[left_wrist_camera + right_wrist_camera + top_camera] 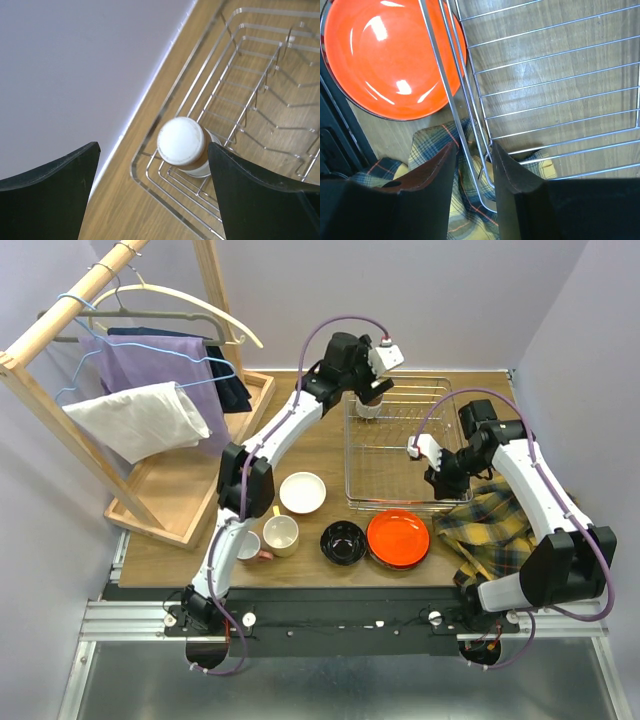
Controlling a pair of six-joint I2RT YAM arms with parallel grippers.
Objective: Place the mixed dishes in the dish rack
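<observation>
The silver wire dish rack (400,445) stands at the back right of the table. A white mug (368,408) sits upside down in its far left corner. My left gripper (378,390) hovers open just above it. In the left wrist view the mug (181,141) lies between the spread fingertips of my left gripper (154,146), inside the rack (150,186). My right gripper (440,485) is at the rack's near right corner. In the right wrist view it (472,150) is partly open around the rack's rim wires (436,65). An orange-red bowl (398,538), black bowl (343,542), white bowl (302,492), cream mug (281,535) and pink mug (250,547) sit on the table.
A plaid cloth (495,525) lies at the right under the rack's corner, and also shows in the right wrist view (470,215). The orange-red bowl (380,60) touches the rack's near side. A wooden clothes-rack tray (190,480) with hanging clothes stands at the left.
</observation>
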